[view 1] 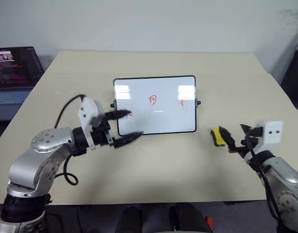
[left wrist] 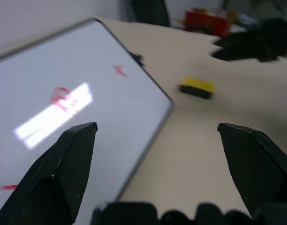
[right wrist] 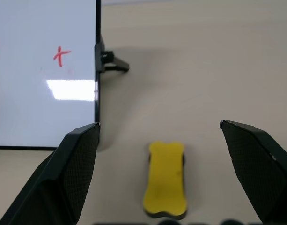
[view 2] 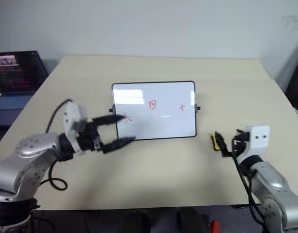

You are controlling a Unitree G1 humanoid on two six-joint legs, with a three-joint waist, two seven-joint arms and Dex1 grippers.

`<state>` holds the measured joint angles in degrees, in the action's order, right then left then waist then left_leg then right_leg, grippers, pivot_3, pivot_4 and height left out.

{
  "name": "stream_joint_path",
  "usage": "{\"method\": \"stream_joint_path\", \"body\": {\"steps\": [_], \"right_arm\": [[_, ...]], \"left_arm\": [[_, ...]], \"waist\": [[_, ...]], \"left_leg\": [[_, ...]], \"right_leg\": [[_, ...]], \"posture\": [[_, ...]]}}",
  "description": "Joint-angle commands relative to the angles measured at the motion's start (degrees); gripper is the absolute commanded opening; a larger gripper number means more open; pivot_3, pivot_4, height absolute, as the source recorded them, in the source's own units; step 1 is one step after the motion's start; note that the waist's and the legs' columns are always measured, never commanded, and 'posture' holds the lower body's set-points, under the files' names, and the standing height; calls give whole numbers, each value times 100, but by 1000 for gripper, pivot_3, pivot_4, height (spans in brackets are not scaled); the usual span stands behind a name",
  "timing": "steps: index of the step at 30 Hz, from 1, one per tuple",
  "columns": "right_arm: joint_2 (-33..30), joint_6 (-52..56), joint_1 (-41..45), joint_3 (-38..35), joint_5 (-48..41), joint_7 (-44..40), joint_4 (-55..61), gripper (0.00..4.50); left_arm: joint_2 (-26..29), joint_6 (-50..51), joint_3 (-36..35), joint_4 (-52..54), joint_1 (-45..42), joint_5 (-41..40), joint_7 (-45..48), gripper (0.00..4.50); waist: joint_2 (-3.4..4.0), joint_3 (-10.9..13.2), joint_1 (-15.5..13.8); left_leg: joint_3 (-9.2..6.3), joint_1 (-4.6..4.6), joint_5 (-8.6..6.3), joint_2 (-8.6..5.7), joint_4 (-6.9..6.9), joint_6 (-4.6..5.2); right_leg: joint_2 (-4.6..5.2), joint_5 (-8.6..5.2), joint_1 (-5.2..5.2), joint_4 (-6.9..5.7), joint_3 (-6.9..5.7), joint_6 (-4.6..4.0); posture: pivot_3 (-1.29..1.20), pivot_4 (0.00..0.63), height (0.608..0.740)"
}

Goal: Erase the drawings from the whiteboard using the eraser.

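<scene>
The whiteboard (view 1: 164,120) stands at the table's middle. On it are red drawings (view 1: 152,100): a boxy scribble in the centre, a small cross (view 1: 182,102) on its right, and a third mark (view 2: 127,119) on its left, just beside my left fingertip. My left gripper (view 1: 133,125) is open and points across the board's lower left corner. The eraser (view 1: 217,136), yellow on a black base, rests on the table right of the board. My right gripper (right wrist: 159,125) is open just to the right of it. In the right wrist view the eraser (right wrist: 165,179) lies between the spread fingers.
An open laptop (view 1: 15,73) sits off the table's far left corner. The tan table (view 1: 153,170) has bare surface in front of the board and behind it. A small black knob (right wrist: 113,61) sticks out from the board's right side.
</scene>
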<state>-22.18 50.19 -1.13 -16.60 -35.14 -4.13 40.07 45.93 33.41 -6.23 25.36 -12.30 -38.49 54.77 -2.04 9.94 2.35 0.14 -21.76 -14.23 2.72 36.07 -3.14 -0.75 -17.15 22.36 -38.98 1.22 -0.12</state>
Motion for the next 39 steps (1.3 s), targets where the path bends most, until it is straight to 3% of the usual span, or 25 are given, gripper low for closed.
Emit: {"method": "stream_joint_path", "body": {"steps": [1,12,18,26,29,36,39], "right_arm": [[110,397,273,118,-36,336,152,4456],[21,278,960,916,1095,486,-1010,4456],[79,93,942,912,1311,276,-1342,4456],[161,41,920,757,1437,120,-1487,4456],[137,51,906,762,1482,69,-1586,3850],[218,-9,976,721,1569,-17,-1744,1342],[233,-46,1000,667,1568,-77,-1758,1242]], "left_arm": [[129,-221,291,183,-7,11,594,4500],[-137,-852,694,-218,-345,533,890,4500],[-174,-913,725,-163,-357,586,903,4500],[-250,-1005,787,-122,-268,646,891,4500],[-231,-1093,757,-161,-188,669,920,4500],[-201,-1150,667,-191,-68,699,935,4500],[-196,-1045,596,-166,18,686,828,4500]], "waist": [[1,1,-27],[0,0,-58],[0,0,-58],[0,0,-58],[0,0,-56],[0,-1,-56],[0,-1,-58]], "left_leg": [[2,2,0,0,0,0],[7,-26,-1,-4,2,2],[6,-84,0,-3,6,2],[6,-87,0,-2,8,2],[6,-86,0,-3,8,2],[6,-85,0,-3,9,2],[5,-86,0,-2,10,2]], "right_leg": [[-1,-1,2,0,-9,-2],[-1,-2,26,4,-8,-3],[-3,-1,85,-7,-9,-4],[-3,-1,86,-6,-10,-4],[-3,0,86,-7,-9,-5],[-3,1,86,-9,-10,-7],[-3,2,86,-9,-10,-8]], "posture": [[0,150,740],[0,150,740],[0,150,740],[0,150,740],[0,150,740],[0,150,740],[0,150,740]]}}
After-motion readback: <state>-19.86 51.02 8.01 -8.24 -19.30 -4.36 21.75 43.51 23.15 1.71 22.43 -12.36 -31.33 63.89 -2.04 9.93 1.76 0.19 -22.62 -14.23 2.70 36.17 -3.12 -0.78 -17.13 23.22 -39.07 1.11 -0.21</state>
